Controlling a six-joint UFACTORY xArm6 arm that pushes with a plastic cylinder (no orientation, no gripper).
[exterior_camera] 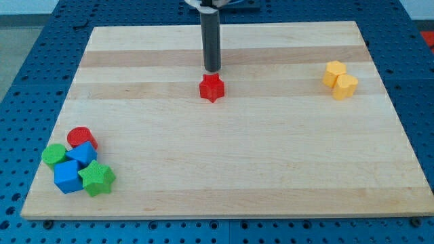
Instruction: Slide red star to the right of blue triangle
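The red star point(211, 87) lies on the wooden board point(224, 156) a little above the middle, near the view's top. My tip point(213, 70) is just above the star, touching or nearly touching its upper edge. The blue triangle point(83, 154) lies in a cluster at the view's lower left, far from the star and the tip.
In the lower-left cluster with the triangle are a red cylinder point(81, 137), a green block point(54, 155), a blue cube point(67, 176) and a green star point(97, 178). Two yellow blocks point(340, 80) sit touching at the upper right. A blue perforated table surrounds the board.
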